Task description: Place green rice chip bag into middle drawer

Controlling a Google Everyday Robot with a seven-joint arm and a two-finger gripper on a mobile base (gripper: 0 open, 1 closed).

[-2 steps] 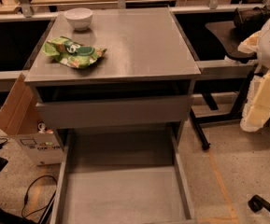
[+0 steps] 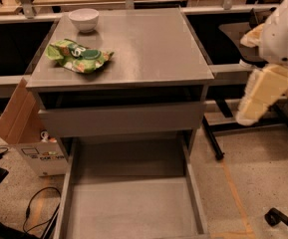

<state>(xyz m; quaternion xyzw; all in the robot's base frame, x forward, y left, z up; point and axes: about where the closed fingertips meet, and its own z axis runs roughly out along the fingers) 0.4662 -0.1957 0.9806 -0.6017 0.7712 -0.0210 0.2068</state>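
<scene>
Speckled floor [image 2: 253, 183] nearest, middle drawer [image 2: 128, 210] pulled out over it. Gripper [image 2: 253, 106] hangs right of the cabinet [image 2: 153, 54] — fully open. Green rice chip bag [image 2: 78, 55] lies on the cabinet top, left side — white bowl [image 2: 83, 19] behind.

The green rice chip bag [image 2: 78, 56] is bright green with a white logo and orange-tan patches. The cabinet top [image 2: 148, 49] and middle drawer [image 2: 133, 208] are plain matte grey (as is the drawer front [image 2: 121, 119]). 1 bowl [image 2: 83, 19] is white. The gripper [image 2: 247, 115], at the right beside the cabinet, is cream below a white arm [image 2: 283, 34].
</scene>
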